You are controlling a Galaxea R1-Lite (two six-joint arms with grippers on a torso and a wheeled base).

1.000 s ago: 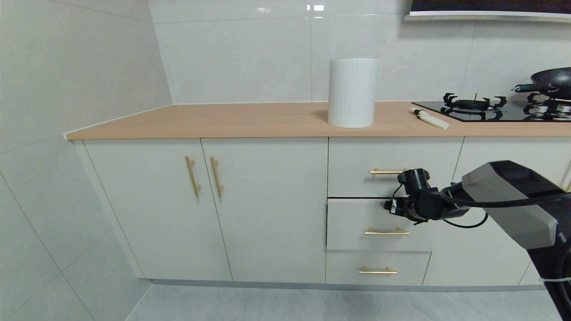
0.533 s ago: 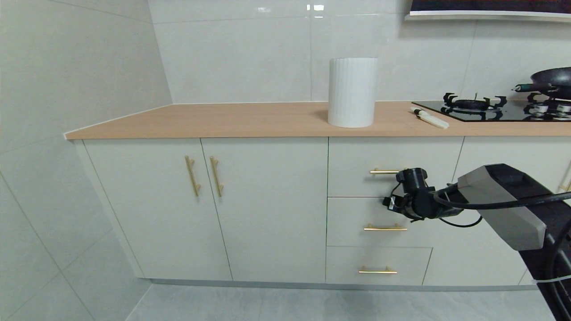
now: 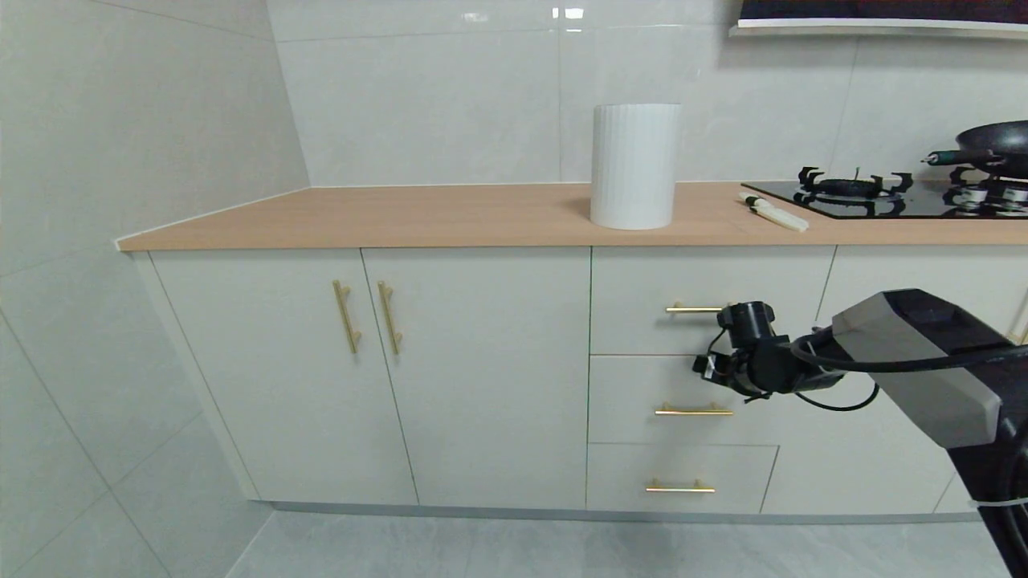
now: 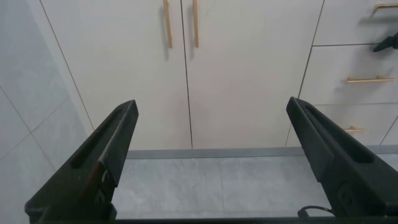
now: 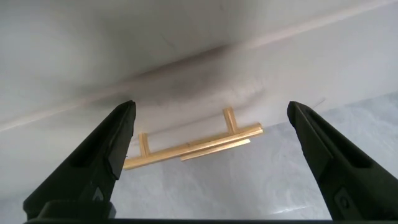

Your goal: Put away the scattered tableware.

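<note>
I have the right gripper point(image 5: 210, 118) close in front of the stack of three cream drawers, level with the upper part of the middle cream drawer front point(image 3: 642, 385). Its jaws stand wide and hold nothing. Through the right wrist camera I see the middle drawer's brass bar handle point(image 5: 193, 146) beyond the jaws, not gripped. I cannot tell whether the gripper touches the drawer front. That front sits flush with the drawers above and below it.

The left gripper point(image 4: 211, 109) hangs low, facing the pair of plain cream cupboard doors point(image 4: 249, 81) and the grey tiled floor point(image 4: 211, 180) at their foot. Those jaws are wide apart too, and empty.

The tableware I am after is a pale cream utensil with a dark band near one end point(image 3: 773, 213). It lies flat on the light wooden worktop point(image 3: 401, 217), just beside the near left corner of the black glass gas hob point(image 3: 883, 205). I cannot tell what kind of utensil it is. To its left a tall white ribbed cylinder point(image 3: 634, 164) stands upright on the worktop, apart from it. A black pan point(image 3: 996, 140) sits on the hob's right-hand burner.
</note>
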